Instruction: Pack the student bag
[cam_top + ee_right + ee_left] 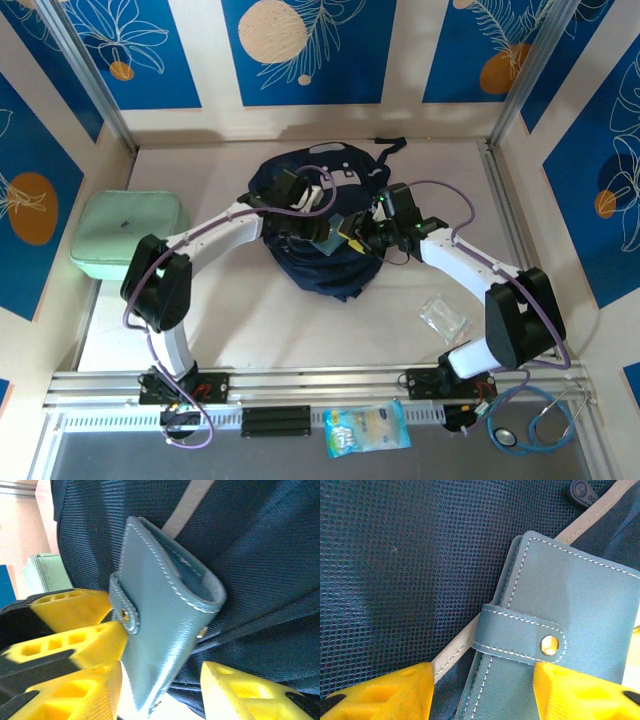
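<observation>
**Both arms crowded over the bag, wallet stuck in the middle**

Top view: the left arm (215, 232) bends at the elbow and reaches right. The right arm (462, 258) does the same the other way. Both wrists meet over the bag (312, 268), which sits toward the back of the table (260, 330). A teal wallet (330, 238) peeks out between them. What the tips are doing is mostly hidden under the wrists.

Left wrist: the left gripper (482, 675) points at the bag's mesh, jaws apart. One finger overlaps the wallet just below its snap. The other sits clear of it with fabric showing between, so it isn't clamped. The wallet's far edge is cut off.

Right wrist: the right gripper (161, 672) straddles the wallet, which stands on edge against the bag. One finger is right up against it and the other seems to have a sliver of gap, so I think it's partly open around the wallet. The wallet's bottom corner is lost in glare.
</observation>
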Action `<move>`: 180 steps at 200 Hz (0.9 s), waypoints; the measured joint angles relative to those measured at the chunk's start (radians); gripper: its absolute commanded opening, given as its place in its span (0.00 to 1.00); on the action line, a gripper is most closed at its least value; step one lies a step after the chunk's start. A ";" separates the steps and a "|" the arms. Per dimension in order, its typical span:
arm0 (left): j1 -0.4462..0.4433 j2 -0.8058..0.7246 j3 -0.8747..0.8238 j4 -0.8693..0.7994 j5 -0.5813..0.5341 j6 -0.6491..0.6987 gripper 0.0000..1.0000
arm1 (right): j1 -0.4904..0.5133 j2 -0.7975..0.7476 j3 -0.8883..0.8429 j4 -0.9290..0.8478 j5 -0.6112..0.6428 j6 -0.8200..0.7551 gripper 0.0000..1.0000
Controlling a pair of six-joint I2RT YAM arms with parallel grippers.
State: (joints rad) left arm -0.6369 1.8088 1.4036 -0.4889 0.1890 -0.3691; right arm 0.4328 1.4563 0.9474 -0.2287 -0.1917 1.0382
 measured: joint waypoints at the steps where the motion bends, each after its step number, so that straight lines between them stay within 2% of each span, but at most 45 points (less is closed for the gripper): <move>1: 0.000 0.000 0.000 0.000 0.002 0.000 0.53 | 0.000 0.001 0.000 0.000 0.000 0.001 0.49; 64: 0.000 0.003 0.000 -0.002 0.160 -0.017 0.32 | -0.006 0.013 -0.018 0.005 -0.019 0.003 0.48; 95: 0.000 0.003 0.000 -0.003 0.216 -0.016 0.27 | -0.009 0.022 -0.019 0.013 -0.041 0.002 0.44; 112: 0.000 0.003 -0.002 -0.004 0.230 -0.015 0.28 | -0.009 0.022 -0.019 0.021 -0.053 0.001 0.35; 135: 0.000 0.003 -0.003 -0.010 0.233 -0.015 0.28 | -0.012 0.022 -0.019 0.019 -0.060 -0.016 0.18; 152: 0.000 0.002 -0.003 -0.021 0.228 -0.011 0.34 | -0.018 0.019 -0.019 0.018 -0.060 -0.013 0.08; 180: 0.000 -0.014 -0.003 -0.056 0.177 0.019 0.47 | -0.039 -0.037 -0.035 0.008 -0.046 -0.024 0.05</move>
State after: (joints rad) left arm -0.6369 1.7943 1.4010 -0.5449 0.3664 -0.3496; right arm 0.3939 1.4197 0.9119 -0.2207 -0.2379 1.0138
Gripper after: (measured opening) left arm 0.425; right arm 0.101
